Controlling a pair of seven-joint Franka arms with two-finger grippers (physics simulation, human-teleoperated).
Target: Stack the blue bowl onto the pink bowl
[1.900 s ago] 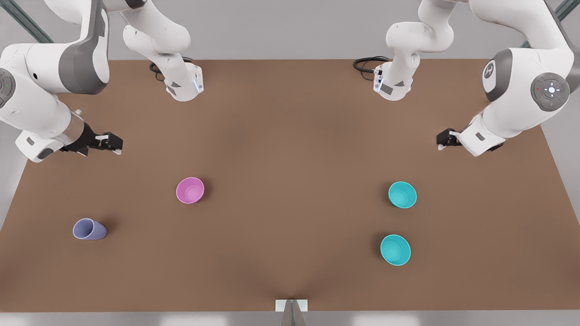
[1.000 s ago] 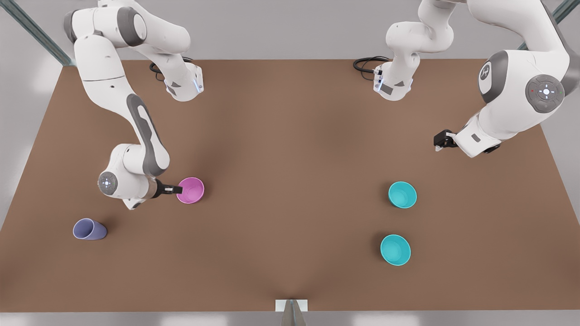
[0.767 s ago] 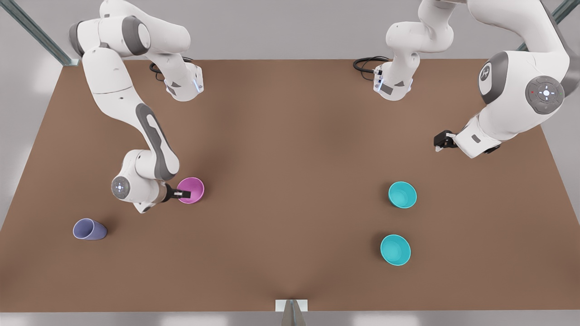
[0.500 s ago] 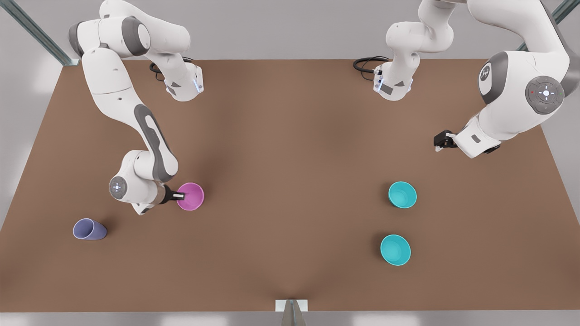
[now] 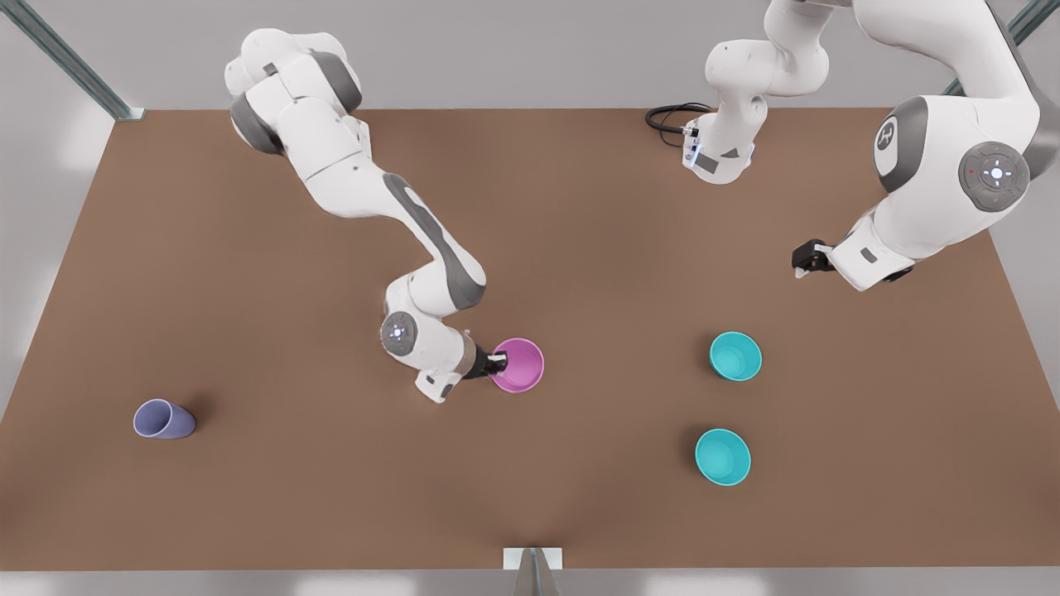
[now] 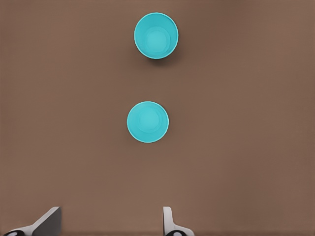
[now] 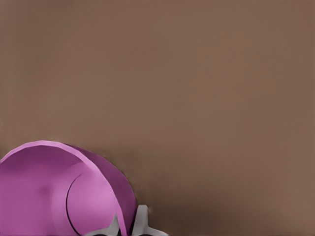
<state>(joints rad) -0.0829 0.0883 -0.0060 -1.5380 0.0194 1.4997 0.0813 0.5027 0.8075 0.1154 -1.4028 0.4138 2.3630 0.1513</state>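
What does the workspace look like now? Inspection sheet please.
Surface: brown table, flat.
Job's things: pink bowl near mid-table, rim pinched; two teal bowls upright, apart, on the front view's right. Not stacked.
Clutter: lavender cup standing upright at the front view's left.
Grippers: right pincer shut on the pink bowl's rim; left pincer open, waiting behind the teal bowls.
Cables: black cable by an arm base.
Surroundings: grey wall, metal struts.

Right claw [image 5: 499,364] low, fingers closed on a bowl rim; left claw [image 5: 802,263] raised, fingers apart, waiting.
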